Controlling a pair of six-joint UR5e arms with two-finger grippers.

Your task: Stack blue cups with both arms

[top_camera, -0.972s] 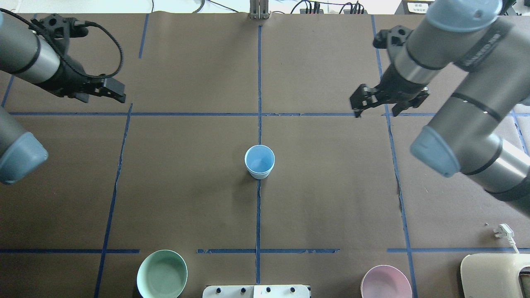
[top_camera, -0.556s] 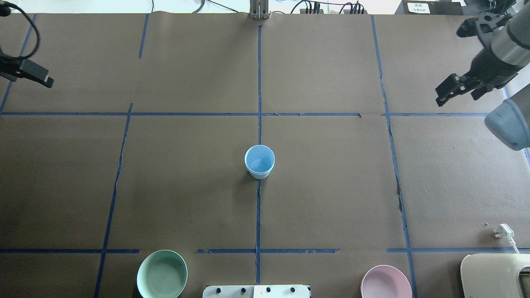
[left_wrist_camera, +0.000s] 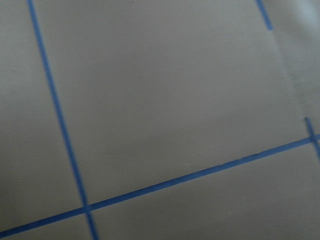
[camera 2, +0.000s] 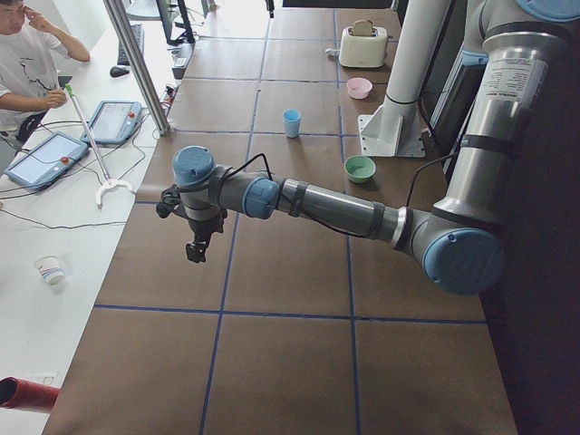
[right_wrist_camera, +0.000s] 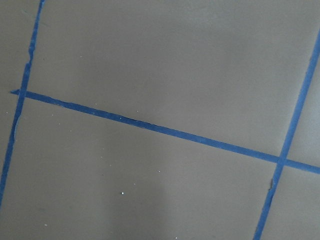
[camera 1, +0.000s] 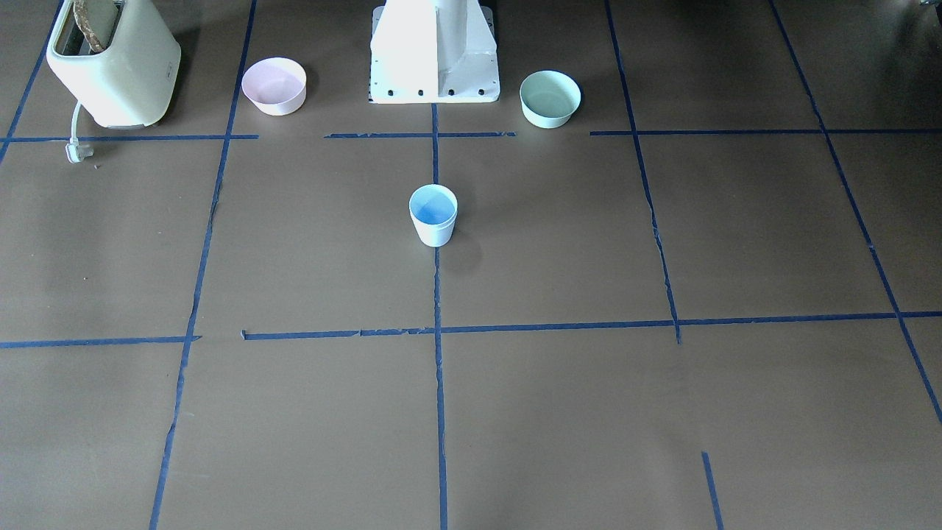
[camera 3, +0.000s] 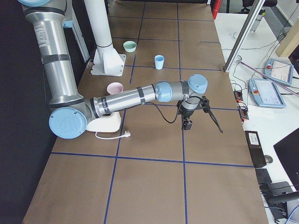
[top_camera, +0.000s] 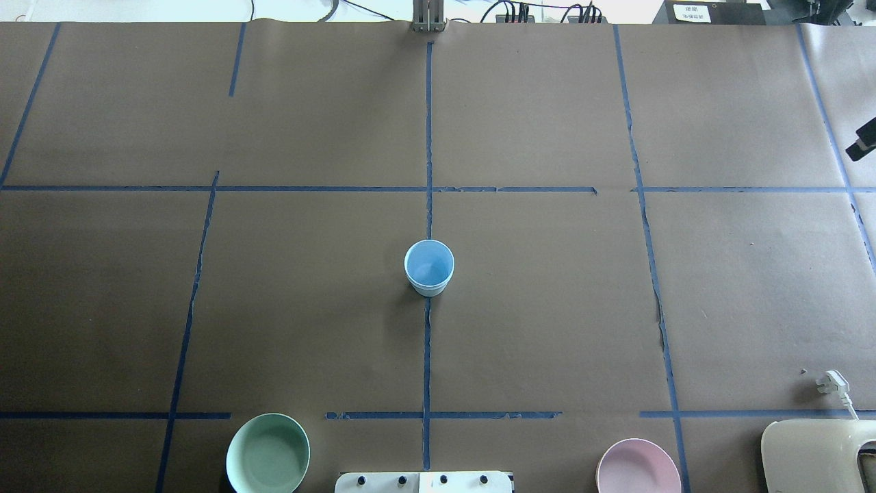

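One pale-blue cup (top_camera: pixel 429 268) stands upright at the table's middle on the centre tape line; it also shows in the front view (camera 1: pixel 433 215). I see a single cup shape and cannot tell whether a second is nested in it. My left gripper (camera 2: pixel 193 252) hangs over the table's left end, far from the cup, and shows only in the left side view; it is open. My right gripper (camera 3: pixel 187 124) hangs over the right end. Only a black fingertip (top_camera: pixel 864 142) shows in the overhead view, so I cannot tell its state. Both wrist views show only bare table and tape.
A mint-green bowl (top_camera: pixel 267 453) and a pink bowl (top_camera: pixel 638 467) flank the white pedestal (camera 1: pixel 434 51) at the robot's edge. A cream toaster (top_camera: pixel 818 455) with a white plug (top_camera: pixel 831 382) stands at the near right corner. An operator (camera 2: pixel 23 54) sits beyond the table.
Both arms have swung outward from the middle. The left arm has left the overhead view and the right is almost out at the right edge. The cup has not moved.
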